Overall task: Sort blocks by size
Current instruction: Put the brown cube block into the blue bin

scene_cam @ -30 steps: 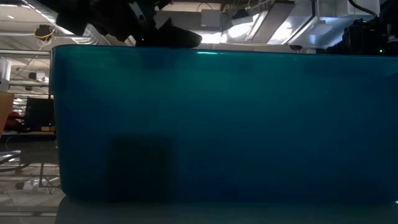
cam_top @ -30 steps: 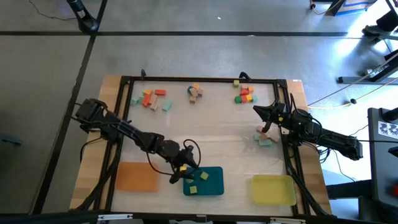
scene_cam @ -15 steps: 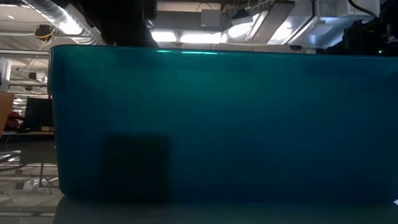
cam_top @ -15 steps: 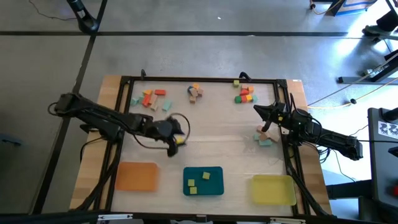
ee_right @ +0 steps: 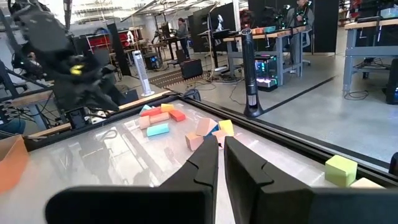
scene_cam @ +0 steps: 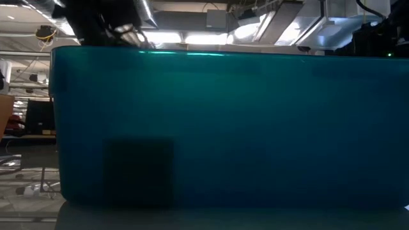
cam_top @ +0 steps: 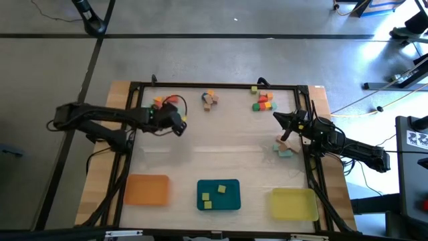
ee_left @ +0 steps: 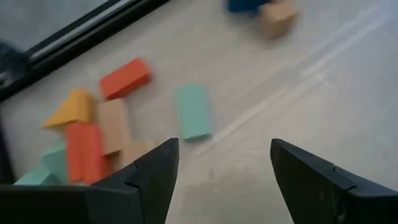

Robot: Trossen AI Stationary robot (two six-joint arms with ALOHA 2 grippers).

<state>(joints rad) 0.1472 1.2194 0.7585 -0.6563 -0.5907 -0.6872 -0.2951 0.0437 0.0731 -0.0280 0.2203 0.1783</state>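
Left gripper: jaws wide apart, nothing between them; it hangs over the back-left part of the table, just beside a cluster of blocks.
Left gripper, wrist view: two dark fingers spread well apart, bare table between them.
Right gripper: fingers pressed together, holding nothing; it sits at the table's right edge, near a small group of blocks.
Right gripper, wrist view: its fingers lie side by side with only a thin slit between.
Back-left blocks: orange and red pieces partly hidden by the left arm; the left wrist view shows a red block, a yellow-orange wedge, a tan block, another red one and a mint block lying a little apart from the rest.
Back-middle blocks: a small heap of tan and orange pieces near the far rail.
Back-right blocks: red, green, orange and yellow pieces bunched together, with one yellow-green block just behind them.
Right-edge blocks: tan and mint pieces beside the right arm.
Teal tray: front middle, with three yellow-green blocks inside.
Orange tray: front left.
Yellow tray: front right.
Low view: the teal tray's wall fills nearly the whole picture.
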